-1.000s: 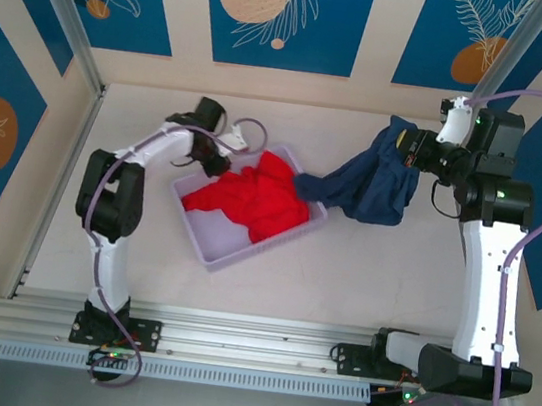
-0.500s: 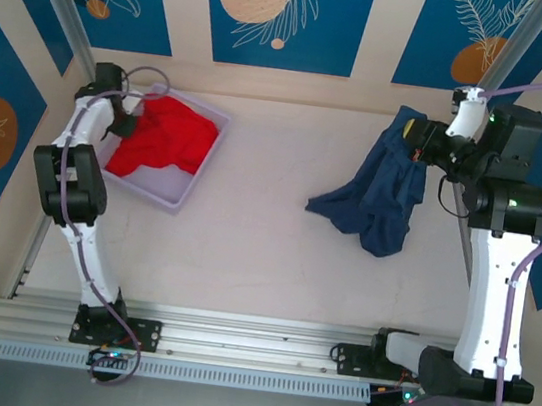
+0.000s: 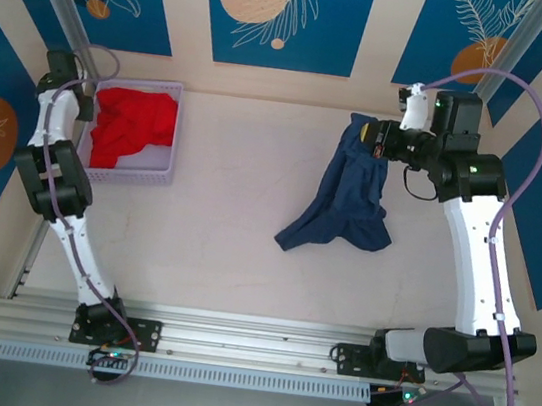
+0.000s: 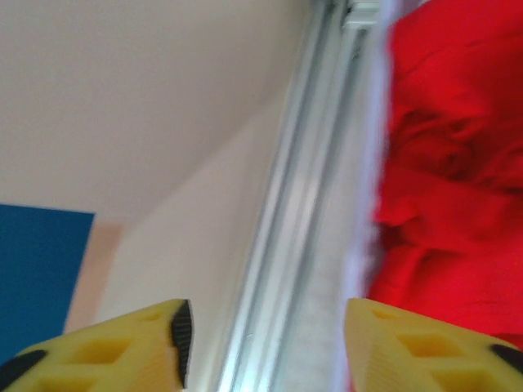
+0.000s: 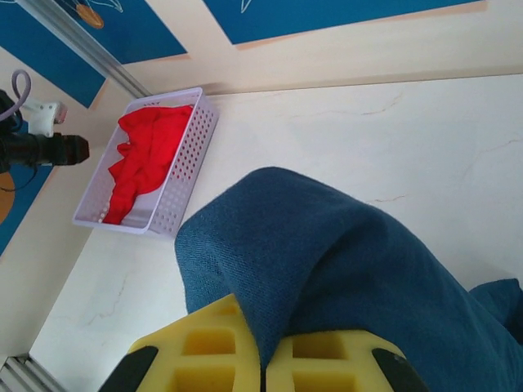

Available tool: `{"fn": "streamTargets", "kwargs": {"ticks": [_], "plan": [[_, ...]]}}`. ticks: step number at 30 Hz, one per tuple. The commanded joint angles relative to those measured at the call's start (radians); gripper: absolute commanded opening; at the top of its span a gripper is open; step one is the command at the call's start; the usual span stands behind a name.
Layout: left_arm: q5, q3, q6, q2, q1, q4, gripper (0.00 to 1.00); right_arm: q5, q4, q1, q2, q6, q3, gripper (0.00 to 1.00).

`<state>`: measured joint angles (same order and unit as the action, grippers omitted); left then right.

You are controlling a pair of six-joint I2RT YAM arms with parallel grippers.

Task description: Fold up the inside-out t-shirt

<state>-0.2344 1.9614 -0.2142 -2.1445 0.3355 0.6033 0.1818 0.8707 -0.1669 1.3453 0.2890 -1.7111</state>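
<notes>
– T-shirt [image 3: 347,199] first: where is it?

– Just right of the middle of the table [image 3: 223,257]. Its upper edge is lifted off the surface and the rest hangs down and trails onto the table, spreading in a crumpled fan toward the middle. It is plain navy cloth from above; I can't make out a print or a label.

– What holds it up?

– The right hand [image 3: 373,139]. From the right wrist camera its yellow fingers [image 5: 204,351] are pressed together on a thick fold of the navy cloth, which bulges out above them.

– And the left hand [image 3: 83,104]?

– It is at the far left corner, just beside the left edge of the lavender basket [image 3: 158,179]. Its fingers [image 4: 122,343] are spread wide. Between them the left wrist camera shows an aluminium rail [image 4: 302,204] and the blurred basket wall. I can't tell whether the hand touches the basket.

– What's in the basket?

– A red garment [image 3: 131,123], bunched up. The basket sits well apart from the t-shirt, with bare table between them.
</notes>
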Motion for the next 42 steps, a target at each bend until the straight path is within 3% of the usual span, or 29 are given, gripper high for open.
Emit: {"fn": "streamTargets", "kwargs": {"ticks": [1, 3, 7, 10, 13, 17, 21, 30, 33, 36, 40, 42], "plan": [[0.084, -0.121, 0.111, 0.201, -0.147, -0.073, 0.6, 0.001, -0.068, -0.018, -0.001, 0.03, 0.051, 0.0], [0.072, -0.208, 0.143, 0.276, -0.25, -0.101, 0.63, 0.011, -0.101, -0.026, 0.001, 0.045, 0.088, 0.0], [0.196, -0.375, 0.279, 0.353, -0.43, -0.192, 0.63, 0.008, -0.151, -0.06, 0.03, 0.058, 0.12, 0.0], [0.239, -0.42, 0.328, 0.317, -0.545, -0.239, 0.62, 0.016, -0.169, -0.093, 0.052, 0.058, 0.13, 0.0], [0.231, -0.359, 0.34, 0.198, -0.593, -0.203, 0.62, 0.026, -0.183, -0.1, 0.047, 0.062, 0.162, 0.0], [0.117, -0.263, 0.321, 0.058, -0.563, -0.14, 0.61, 0.027, -0.203, -0.102, 0.009, 0.064, 0.213, 0.0], [0.081, -0.187, 0.296, -0.019, -0.499, -0.081, 0.61, 0.021, -0.207, -0.105, -0.013, 0.065, 0.241, 0.0], [0.026, -0.143, 0.226, -0.059, -0.359, -0.022, 0.62, 0.023, -0.234, -0.135, -0.005, 0.097, 0.283, 0.0], [0.113, -0.107, 0.221, -0.049, -0.356, -0.001, 0.62, 0.018, -0.233, -0.162, 0.027, 0.095, 0.251, 0.0], [0.293, -0.187, 0.256, 0.05, -0.396, -0.049, 0.63, 0.002, -0.192, -0.162, 0.053, 0.063, 0.192, 0.0], [0.55, -0.546, 0.333, 0.309, -0.532, -0.331, 0.66, -0.105, -0.083, -0.13, 0.066, -0.014, 0.104, 0.0], [0.608, -0.738, 0.338, 0.41, -0.635, -0.494, 0.67, -0.117, -0.056, -0.104, 0.074, -0.037, 0.083, 0.0]]}}
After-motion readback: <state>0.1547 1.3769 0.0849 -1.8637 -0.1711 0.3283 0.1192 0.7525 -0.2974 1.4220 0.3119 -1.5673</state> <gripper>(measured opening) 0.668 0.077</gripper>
